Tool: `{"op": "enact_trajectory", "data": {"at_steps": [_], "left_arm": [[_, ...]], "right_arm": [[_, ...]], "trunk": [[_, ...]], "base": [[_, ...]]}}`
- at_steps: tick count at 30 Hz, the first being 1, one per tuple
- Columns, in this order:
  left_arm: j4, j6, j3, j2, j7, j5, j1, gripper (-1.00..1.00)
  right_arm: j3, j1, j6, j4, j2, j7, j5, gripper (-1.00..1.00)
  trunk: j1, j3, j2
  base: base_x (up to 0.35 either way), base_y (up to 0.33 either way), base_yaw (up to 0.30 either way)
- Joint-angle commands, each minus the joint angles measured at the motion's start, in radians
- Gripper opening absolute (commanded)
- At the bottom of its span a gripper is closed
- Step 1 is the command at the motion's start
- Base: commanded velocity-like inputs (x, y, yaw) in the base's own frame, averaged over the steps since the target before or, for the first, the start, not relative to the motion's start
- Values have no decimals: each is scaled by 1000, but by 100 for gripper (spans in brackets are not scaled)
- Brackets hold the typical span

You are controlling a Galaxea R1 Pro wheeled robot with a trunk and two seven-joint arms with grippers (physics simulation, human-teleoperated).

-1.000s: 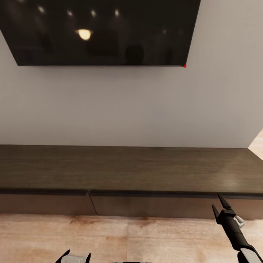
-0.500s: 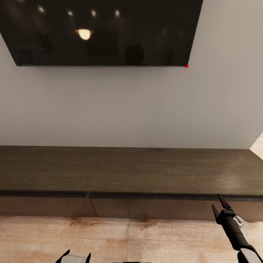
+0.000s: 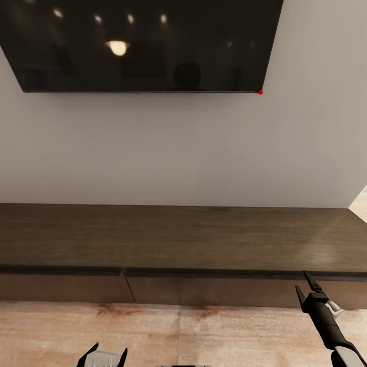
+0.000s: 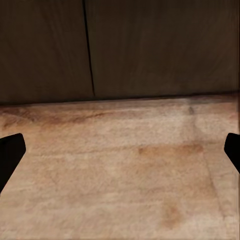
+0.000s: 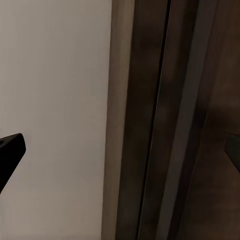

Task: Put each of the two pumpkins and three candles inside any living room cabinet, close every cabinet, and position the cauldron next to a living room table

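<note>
The long dark-brown cabinet [image 3: 178, 237] runs along the wall in front of me, its flat top bare and its front panels [image 3: 204, 290] shut. My right gripper [image 3: 304, 286] is open, just in front of the cabinet's right front panel, with nothing between its fingers. In the right wrist view the right gripper [image 5: 120, 150] faces the cabinet's top edge [image 5: 150, 125]. My left gripper [image 3: 107, 352] is open low over the floor. In the left wrist view the left gripper [image 4: 120, 155] faces the seam between two panels [image 4: 90, 50]. The pumpkins, candles, cauldron and table are out of view.
A large black TV [image 3: 142, 46] hangs on the white wall [image 3: 178, 153] above the cabinet. Light wooden floor [image 3: 204, 336] lies between me and the cabinet front. The cabinet's right end [image 3: 354, 216] meets open floor.
The head view shifted slightly, so the camera moved a little. The right gripper stays where it was and the left has moved slightly, both open.
</note>
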Motion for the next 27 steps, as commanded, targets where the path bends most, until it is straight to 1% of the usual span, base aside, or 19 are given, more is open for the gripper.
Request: {"op": "enact_trajectory", "data": {"at_steps": [1,3,5,8,11,16,24,27], "left_arm": [[-39,1,-1,1,-6,2,18,100],[-90,2,-1,1,-12,2,52,100],[-174,7,-2,0,-19,3,121,100],[-217,9,-5,0,-22,3,155,100],[-236,10,-18,0,-24,3,170,100],[-245,11,-34,1,-24,3,178,100],[-245,11,-41,0,-25,3,180,100],[-245,11,-50,-1,-24,2,179,100]], "right_arm": [[-2,-1,8,1,0,2,-5,100],[-2,-1,8,1,0,2,-5,100],[-2,-1,8,1,0,2,-5,100],[-2,-1,9,1,0,2,-5,100],[-2,-1,9,1,0,2,-5,100],[-2,-1,8,1,0,2,-5,100],[-2,-1,8,1,0,2,-5,100],[-2,-1,8,1,0,2,-5,100]], "trunk": [[0,-1,0],[0,-1,0],[0,-1,0],[0,-1,0],[0,-1,0],[0,-1,0],[0,-1,0],[0,-1,0]], "base": [[0,0,0],[0,0,0],[0,0,0],[0,0,0],[0,0,0],[0,0,0],[0,0,0],[0,0,0]]}}
